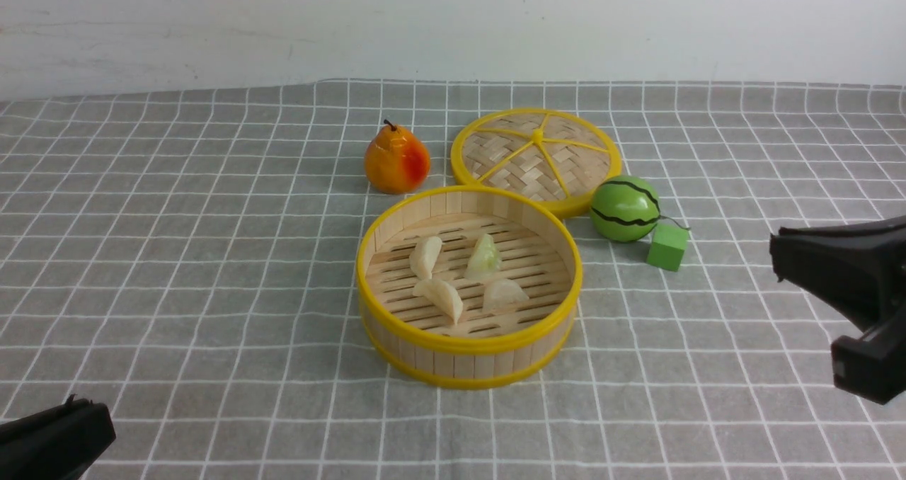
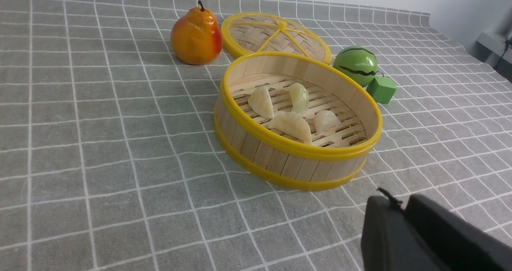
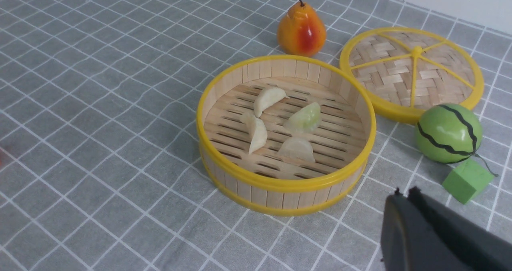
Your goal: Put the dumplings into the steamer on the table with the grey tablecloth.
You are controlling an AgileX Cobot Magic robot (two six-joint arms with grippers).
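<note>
The round bamboo steamer [image 1: 460, 363] with yellow rims stands mid-table on the grey tablecloth [image 1: 212, 267]. Several pale dumplings lie on its slatted floor: one at the back left [image 1: 426, 255], a greenish one [image 1: 483, 258], one at the front left [image 1: 442, 297] and one at the front right [image 1: 504, 293]. My left gripper [image 1: 71, 403] is raised at the near left, shut and holding nothing, well away from the steamer [image 2: 280, 171]; its tips [image 2: 400, 201] meet. My right gripper [image 1: 775, 253] hangs at the right edge, shut and empty [image 3: 402, 191], right of the steamer [image 3: 280, 203].
A flat woven lid [image 1: 536, 156] with yellow spokes lies behind the steamer, touching its rim. An orange pear [image 1: 396, 160] stands at the back left of the steamer. A green toy watermelon [image 1: 626, 209] and a green cube [image 1: 667, 246] sit to its right, between steamer and right gripper.
</note>
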